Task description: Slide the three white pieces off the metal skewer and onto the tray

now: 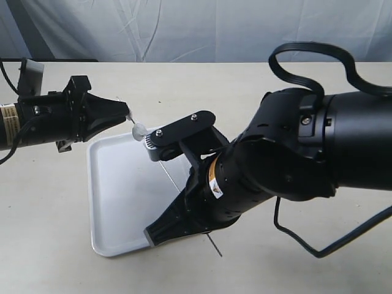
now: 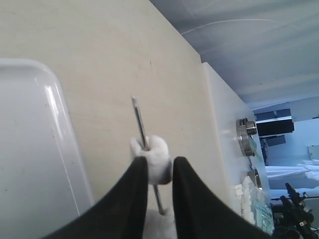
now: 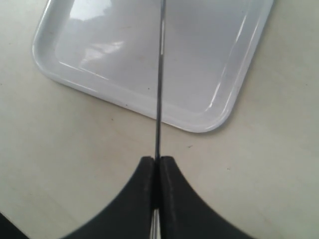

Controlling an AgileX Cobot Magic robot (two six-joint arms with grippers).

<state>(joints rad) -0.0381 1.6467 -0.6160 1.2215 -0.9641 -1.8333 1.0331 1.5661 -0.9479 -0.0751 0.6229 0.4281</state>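
Right gripper clamps the metal skewer over the white tray; left gripper pinches a white piece near the skewer's far end.

The tray is glossy white with pale grey sheen. The metal skewer is silver-grey. The white piece is matt, chalky white. The left gripper and right gripper are plain black. The table is unpatterned beige. The right arm's label is yellow-orange.
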